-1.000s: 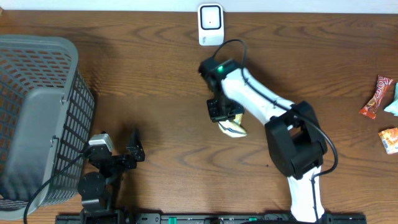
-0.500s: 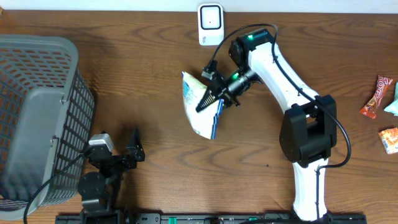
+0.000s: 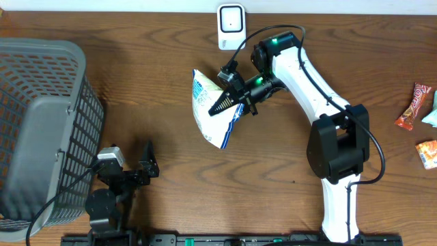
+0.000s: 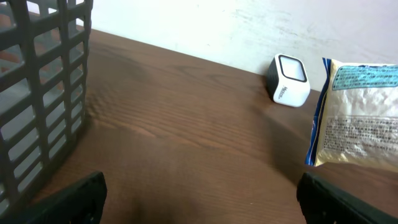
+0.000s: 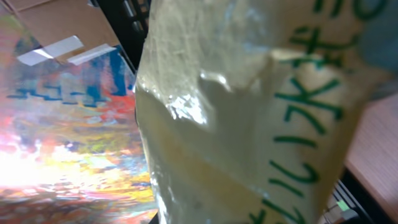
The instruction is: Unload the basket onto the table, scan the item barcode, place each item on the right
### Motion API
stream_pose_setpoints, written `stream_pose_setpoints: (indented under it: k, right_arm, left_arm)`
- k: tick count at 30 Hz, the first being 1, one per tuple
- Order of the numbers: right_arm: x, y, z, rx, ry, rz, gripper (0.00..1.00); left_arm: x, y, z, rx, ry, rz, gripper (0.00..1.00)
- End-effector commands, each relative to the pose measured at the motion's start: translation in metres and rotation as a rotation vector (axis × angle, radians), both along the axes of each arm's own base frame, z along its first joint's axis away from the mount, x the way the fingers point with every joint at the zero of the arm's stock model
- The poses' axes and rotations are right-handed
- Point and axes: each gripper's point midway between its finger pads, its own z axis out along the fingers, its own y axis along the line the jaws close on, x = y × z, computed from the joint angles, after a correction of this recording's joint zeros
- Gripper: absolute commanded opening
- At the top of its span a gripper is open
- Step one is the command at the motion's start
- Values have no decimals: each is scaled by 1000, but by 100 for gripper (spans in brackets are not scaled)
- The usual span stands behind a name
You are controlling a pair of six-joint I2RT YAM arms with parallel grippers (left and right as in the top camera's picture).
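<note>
The item is a pale snack bag (image 3: 210, 109) with blue edging and printed text, held above the table by my right gripper (image 3: 230, 100), which is shut on its right side. The bag hangs just below and left of the white barcode scanner (image 3: 231, 26) at the table's far edge. In the left wrist view the bag (image 4: 360, 115) shows its printed back, with the scanner (image 4: 289, 88) to its left. The bag (image 5: 249, 112) fills the right wrist view and hides the fingers. My left gripper (image 3: 133, 164) rests at the near left, open and empty (image 4: 205, 205).
A grey mesh basket (image 3: 41, 123) stands at the left edge, close to the left arm, and its wall (image 4: 37, 81) shows in the left wrist view. Loose snack packets (image 3: 414, 106) (image 3: 427, 154) lie at the far right.
The right arm lifted the bag from the table's middle and swung it up and left beside the scanner, then shifted it slightly further up-left. The left arm stayed still.
</note>
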Motion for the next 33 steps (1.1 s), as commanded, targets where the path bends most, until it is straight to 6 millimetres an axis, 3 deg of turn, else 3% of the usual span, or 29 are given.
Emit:
stream_pose_setpoints:
  k: [1,14,33]
  right_arm:
    - [0,0,-1,2,-33,12,1]
    - [-2,-4,-10,-101,52,3,1]
    - [-2,-4,-10,-102,54,2,1]
  left_arm:
    - [0,-2,-13,-13,31,-7,98]
    - [0,-2,-13,-13,31,-7,98]
    - [0,-2,-13,-13,31,-7,98]
